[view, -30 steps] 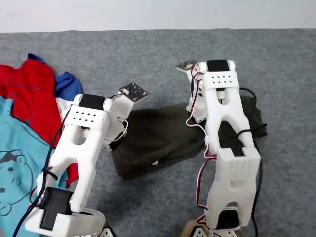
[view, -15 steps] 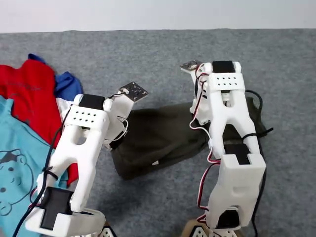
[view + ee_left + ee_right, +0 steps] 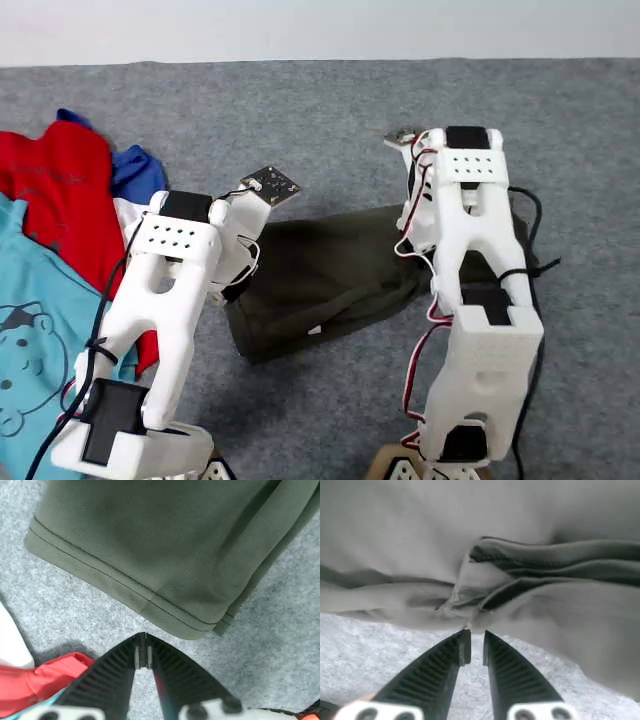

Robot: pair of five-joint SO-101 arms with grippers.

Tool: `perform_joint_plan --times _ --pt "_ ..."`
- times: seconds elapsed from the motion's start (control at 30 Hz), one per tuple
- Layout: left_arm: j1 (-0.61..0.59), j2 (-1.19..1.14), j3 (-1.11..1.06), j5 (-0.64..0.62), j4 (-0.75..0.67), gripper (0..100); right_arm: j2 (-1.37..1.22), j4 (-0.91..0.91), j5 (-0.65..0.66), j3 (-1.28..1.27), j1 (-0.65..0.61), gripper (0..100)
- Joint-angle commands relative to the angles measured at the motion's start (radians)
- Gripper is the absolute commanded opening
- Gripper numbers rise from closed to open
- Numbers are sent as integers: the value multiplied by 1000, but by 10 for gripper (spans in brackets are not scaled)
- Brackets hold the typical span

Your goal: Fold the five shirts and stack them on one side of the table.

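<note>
The olive shirt [image 3: 320, 280] is plain, with darker double stitching along the hem. Red shirt [image 3: 60, 190], blue shirt [image 3: 138, 172], teal shirt [image 3: 30, 300] with a dark outline drawing. Table [image 3: 300, 110] mottled grey; my left fingers [image 3: 110, 675] black, ribbed.

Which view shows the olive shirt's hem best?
The left wrist view: the stitched hem and corner of the olive shirt lie flat just ahead of the shut left end effector. The high view gives its overall shape; the right wrist view shows bunched folds.
</note>
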State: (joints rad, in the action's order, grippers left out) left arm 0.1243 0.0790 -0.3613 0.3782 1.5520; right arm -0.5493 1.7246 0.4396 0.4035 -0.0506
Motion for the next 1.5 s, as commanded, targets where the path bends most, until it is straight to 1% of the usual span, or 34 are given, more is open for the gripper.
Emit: perform_joint_plan --times 0.0,0.13,0.23,0.5,0.63,0.77,0.87,0.97,1.03,1.1,1.27,1.33,1.47 --pt "-5 38 5 9 -5 2 -48 -30 0 21 4 57" --pt "-5 38 5 9 -5 2 -119 -24 0 23 -19 57" --pt "-5 46 5 6 -5 2 -105 -18 -3 25 -19 59" --pt "-5 48 8 0 -5 2 130 62 -3 21 -19 62" --pt "-5 54 12 -69 -5 2 236 65 -6 17 -19 62" --pt "-29 163 30 -118 -8 2 297 65 -8 17 -19 61" --pt "-95 296 59 -149 -12 2 320 65 -14 17 -21 58" --pt "-210 402 79 -184 -12 2 334 65 -109 17 -61 57" --pt "-307 450 79 -201 -12 2 338 65 -198 17 -116 57" --pt "-404 482 77 -210 -5 2 332 62 -256 18 -185 57" --pt "-601 523 77 -212 48 2 285 54 -272 25 -341 57" --pt "-657 529 77 -212 77 2 257 51 -281 26 -390 58" --pt "-715 534 54 -212 110 2 189 41 -379 63 -446 63"
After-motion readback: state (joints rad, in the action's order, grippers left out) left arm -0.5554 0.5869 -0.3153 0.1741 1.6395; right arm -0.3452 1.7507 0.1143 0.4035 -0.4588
